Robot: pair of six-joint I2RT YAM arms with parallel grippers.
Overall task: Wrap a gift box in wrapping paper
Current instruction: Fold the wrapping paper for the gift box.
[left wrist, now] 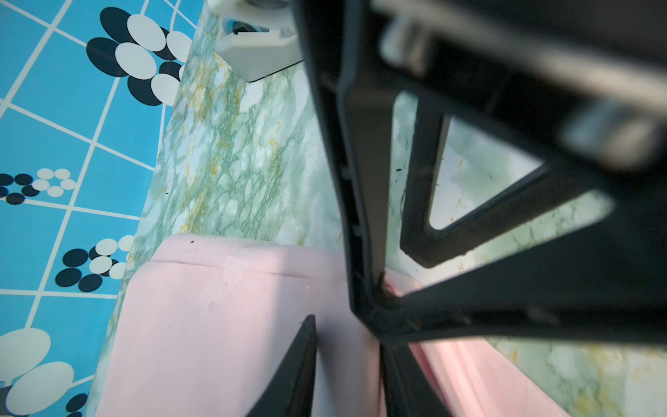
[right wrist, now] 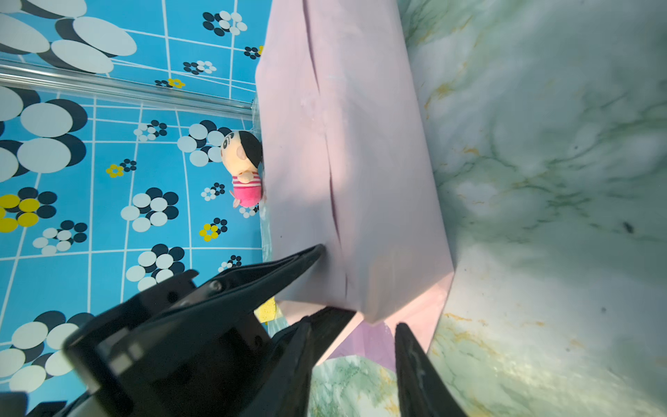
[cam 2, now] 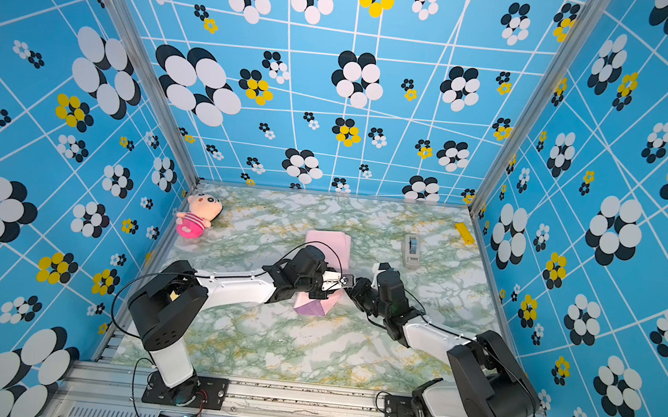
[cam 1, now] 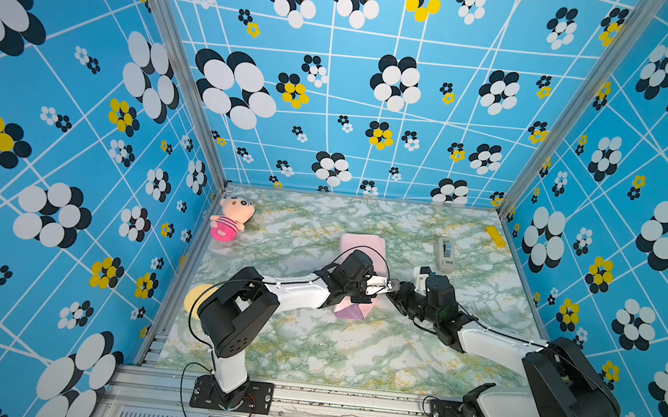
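Because the thin, creased wrapping paper [cam 1: 362, 245], pale pink outside w/ a lilac flap showing at its near end, lay folded into a long parcel approx. mid-table, its length running from the far edge toward the near one, the gift box wasn't visible anywhere; prob. it sat inside the fold. Both claws were together over the parcel's near end. The left claw [left wrist: 348, 335] had its fingers part-way apart w/ pink paper between them, and one tip sat on the top seam in the right wrist view. I couldn't tell whether they actually nipped the sheet. The right claw [right wrist: 361, 323] was spread, w/ the lilac flap lying loose between its fingers and nothing gripped as far as shown.

Handling, by judgement: the paper was light, floppy and smooth, so it would likely spring open at the seam if released, and tear or crumple if pinched hard or dragged. Best hold was prob. to press the overlap seam down w/ one claw, then take the loose near flap by its edge, close to a crease, w/ the other. The parcel looked light enough to skid on the glossy green marble-print table [cam 1: 310, 353], so any sideways push needed a counter-hold. The grey tape dispenser [cam 1: 445, 253] stood well apart, nearer the far right corner.
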